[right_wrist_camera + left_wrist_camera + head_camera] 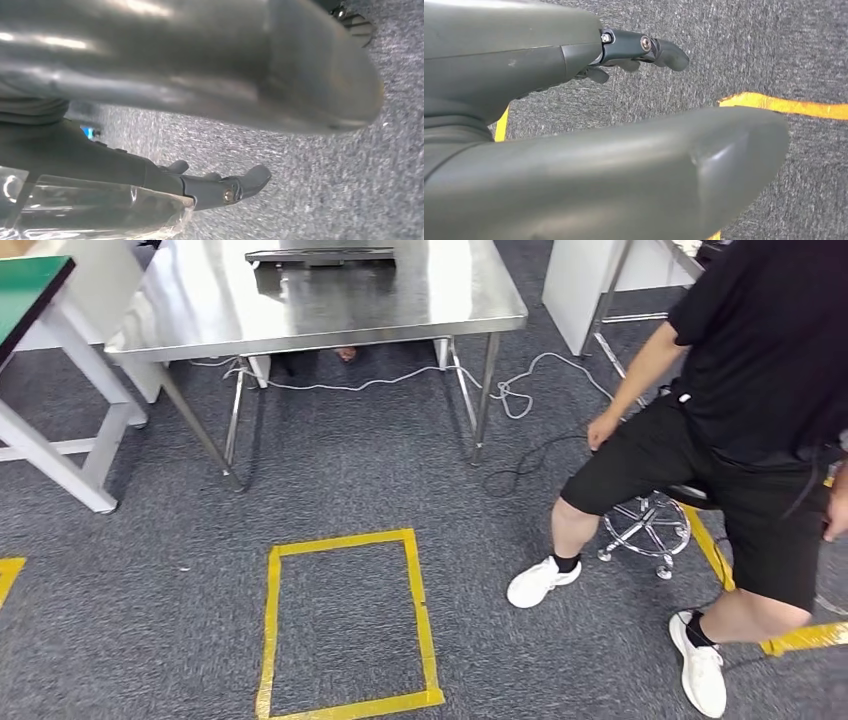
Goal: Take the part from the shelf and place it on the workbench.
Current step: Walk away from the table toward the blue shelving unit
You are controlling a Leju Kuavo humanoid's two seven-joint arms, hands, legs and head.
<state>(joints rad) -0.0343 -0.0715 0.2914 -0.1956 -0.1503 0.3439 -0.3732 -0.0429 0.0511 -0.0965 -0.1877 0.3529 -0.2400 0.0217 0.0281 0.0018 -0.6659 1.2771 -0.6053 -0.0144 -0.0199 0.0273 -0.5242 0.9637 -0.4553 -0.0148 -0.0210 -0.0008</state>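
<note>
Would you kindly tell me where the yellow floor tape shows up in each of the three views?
Head view: the yellow tape forms a rectangle on the floor, low and centre, in front of the steel table.
Left wrist view: a strip of it lies at the right edge, beyond the thumb.
Right wrist view: not in it.
Shared landmark: the grey carpet, under everything in all three.

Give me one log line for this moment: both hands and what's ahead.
left hand: holds nothing | right hand: against clear plastic, grip unclear | steel workbench ahead | person seated at right
</note>
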